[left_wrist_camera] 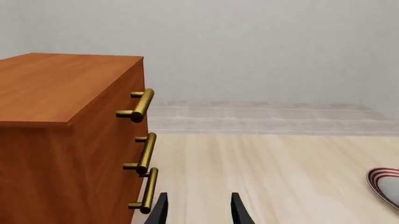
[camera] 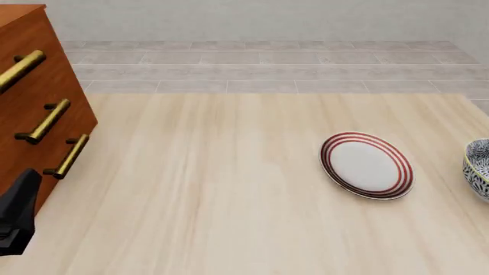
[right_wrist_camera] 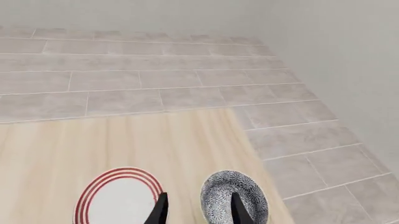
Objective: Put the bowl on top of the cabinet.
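Left wrist view: my left pincer [left_wrist_camera: 198, 212] is spread open with nothing between its dark tips, hovering over the table [left_wrist_camera: 281, 172] just beside the cabinet [left_wrist_camera: 62, 140] and its brass handles [left_wrist_camera: 145, 154].

Front view: the cabinet stands at the table's left edge, the plate [camera: 367, 165] right of centre, and the bowl [camera: 479, 168] at the far right edge (cut off by the frame), well apart from the cabinet.

Right wrist view: my right pincer [right_wrist_camera: 198, 211] is open and empty, above the bowl's near rim, the bowl just beside the plate.
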Robot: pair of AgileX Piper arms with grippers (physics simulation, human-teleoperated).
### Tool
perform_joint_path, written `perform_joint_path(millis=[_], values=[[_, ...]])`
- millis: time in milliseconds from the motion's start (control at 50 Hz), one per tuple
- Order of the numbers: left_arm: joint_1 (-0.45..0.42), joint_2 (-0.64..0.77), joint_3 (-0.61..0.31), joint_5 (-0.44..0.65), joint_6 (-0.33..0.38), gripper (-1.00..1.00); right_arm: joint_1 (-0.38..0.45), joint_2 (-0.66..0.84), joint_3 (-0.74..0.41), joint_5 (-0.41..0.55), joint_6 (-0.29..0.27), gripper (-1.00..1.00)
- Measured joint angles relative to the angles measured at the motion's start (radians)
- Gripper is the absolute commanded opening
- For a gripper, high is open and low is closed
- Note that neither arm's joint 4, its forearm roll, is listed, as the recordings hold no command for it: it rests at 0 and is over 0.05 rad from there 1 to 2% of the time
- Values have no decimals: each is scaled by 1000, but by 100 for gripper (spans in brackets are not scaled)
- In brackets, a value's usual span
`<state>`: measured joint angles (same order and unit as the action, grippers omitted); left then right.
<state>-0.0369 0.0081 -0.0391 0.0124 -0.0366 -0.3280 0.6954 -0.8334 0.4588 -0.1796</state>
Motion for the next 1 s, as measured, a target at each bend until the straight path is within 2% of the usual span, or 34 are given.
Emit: perform_joint_path(millis=[200, 440, 740, 1000], values=[[-12, 11, 1, -11, -1, 100, -78, 74, -51, 79, -38, 100], [-24, 22, 7, -26, -3, 100, -165, 136, -39, 107, -82, 100], [-34, 48, 19, -57, -2, 100, -281, 259, -50, 37, -146, 100], [-33, 77, 27, -86, 2, 100, -338, 398, -60, -51, -176, 100]])
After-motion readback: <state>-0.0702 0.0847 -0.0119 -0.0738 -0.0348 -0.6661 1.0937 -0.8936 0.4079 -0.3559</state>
